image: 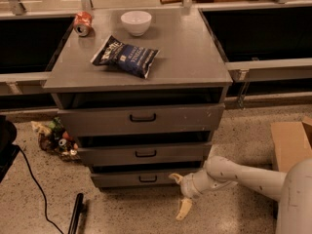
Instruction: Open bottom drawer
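Note:
The bottom drawer [122, 179] is the lowest and narrowest grey front of the cabinet, with a small black bar handle [147, 178]. It looks closed. My gripper [179, 194] is low near the floor, by the right part of the drawer and a short way right of the handle. Its cream fingers are spread apart, one [174, 177] up by the drawer front and one [184, 209] down near the floor. It holds nothing. My white arm [243, 177] reaches in from the right.
Middle drawer [146, 154] and top drawer [141, 118] sit above. On the cabinet top [195, 57] are a chip bag [124, 56], a white bowl [136, 22] and a red can [83, 23]. Litter [56, 138] lies left, a black cable [36, 184] and a bar [75, 213] on the floor, a cardboard box [292, 143] right.

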Robot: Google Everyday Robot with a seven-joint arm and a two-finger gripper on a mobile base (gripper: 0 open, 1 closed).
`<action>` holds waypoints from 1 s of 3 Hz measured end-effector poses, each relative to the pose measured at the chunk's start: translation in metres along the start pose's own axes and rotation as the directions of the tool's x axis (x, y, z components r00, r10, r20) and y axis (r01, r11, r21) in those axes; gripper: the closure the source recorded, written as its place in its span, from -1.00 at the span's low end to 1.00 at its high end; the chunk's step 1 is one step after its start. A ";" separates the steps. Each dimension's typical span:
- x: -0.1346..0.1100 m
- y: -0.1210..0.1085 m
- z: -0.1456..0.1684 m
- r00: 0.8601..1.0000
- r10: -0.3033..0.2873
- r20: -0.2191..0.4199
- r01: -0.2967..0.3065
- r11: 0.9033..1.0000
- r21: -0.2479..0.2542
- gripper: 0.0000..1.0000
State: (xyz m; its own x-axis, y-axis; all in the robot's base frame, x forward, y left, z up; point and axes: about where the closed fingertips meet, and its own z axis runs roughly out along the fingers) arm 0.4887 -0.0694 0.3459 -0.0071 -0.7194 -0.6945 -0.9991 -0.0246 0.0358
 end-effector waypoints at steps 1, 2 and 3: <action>0.023 -0.015 0.019 1.000 0.010 -0.011 -0.010 1.000 0.007 -1.00; 0.066 -0.049 0.055 0.999 0.000 -0.040 0.002 0.999 0.048 -1.00; 0.097 -0.078 0.082 0.997 -0.015 -0.073 0.022 0.995 0.093 -1.00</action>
State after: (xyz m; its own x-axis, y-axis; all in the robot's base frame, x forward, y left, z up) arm 0.5626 -0.0800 0.2165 0.0108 -0.7677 -0.6407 -0.9986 0.0244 -0.0461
